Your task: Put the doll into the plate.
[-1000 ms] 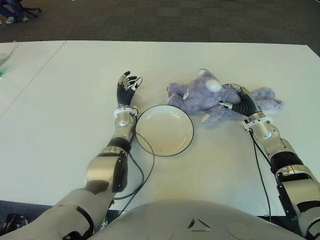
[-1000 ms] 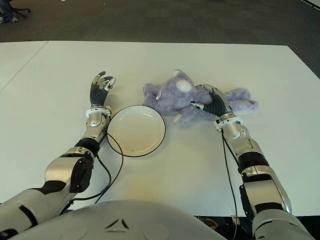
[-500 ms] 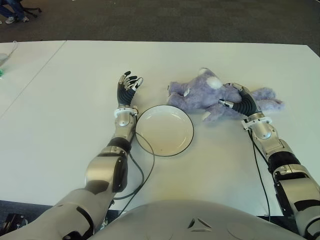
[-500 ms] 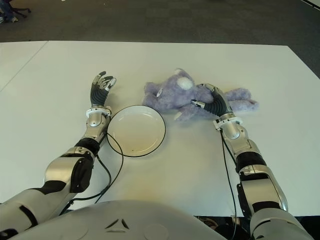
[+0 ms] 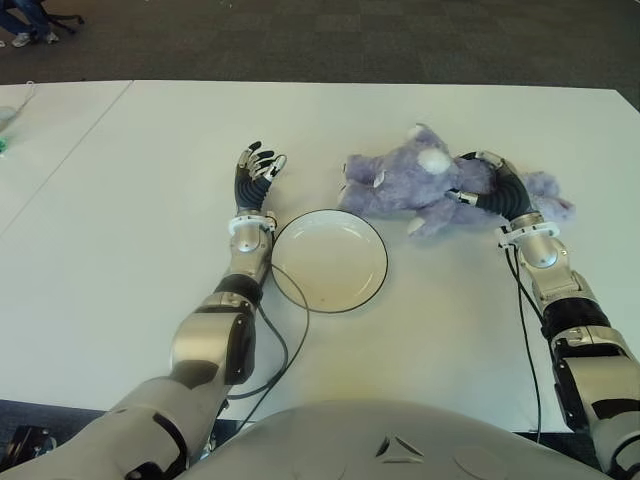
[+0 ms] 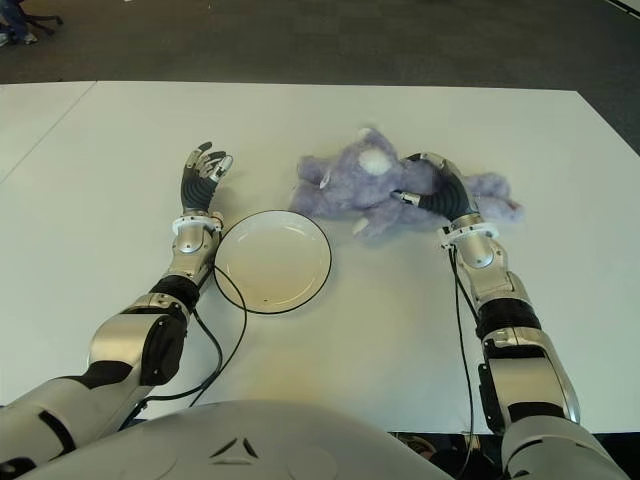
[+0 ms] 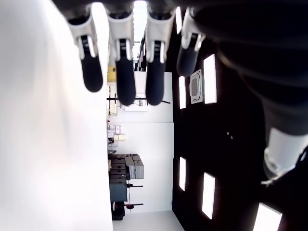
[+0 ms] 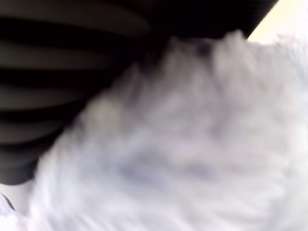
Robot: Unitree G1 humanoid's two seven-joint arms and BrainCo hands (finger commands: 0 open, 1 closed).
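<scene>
While a wide white table (image 5: 120, 250) fills the view, a purple plush doll (image 5: 405, 185) lies on it just beyond and to the right of an empty white plate (image 5: 329, 260), near but not touching its rim. It looks soft, light and floppy, unlikely to break; a grip around the thick middle of its body would likely hold best, since the limbs may dangle. The right hand (image 5: 487, 185) is curled around that middle, fingers pressed into the fur, which fills its wrist view. The left hand (image 5: 255, 175) shows beside the plate's left edge, fingers spread, holding nothing.
</scene>
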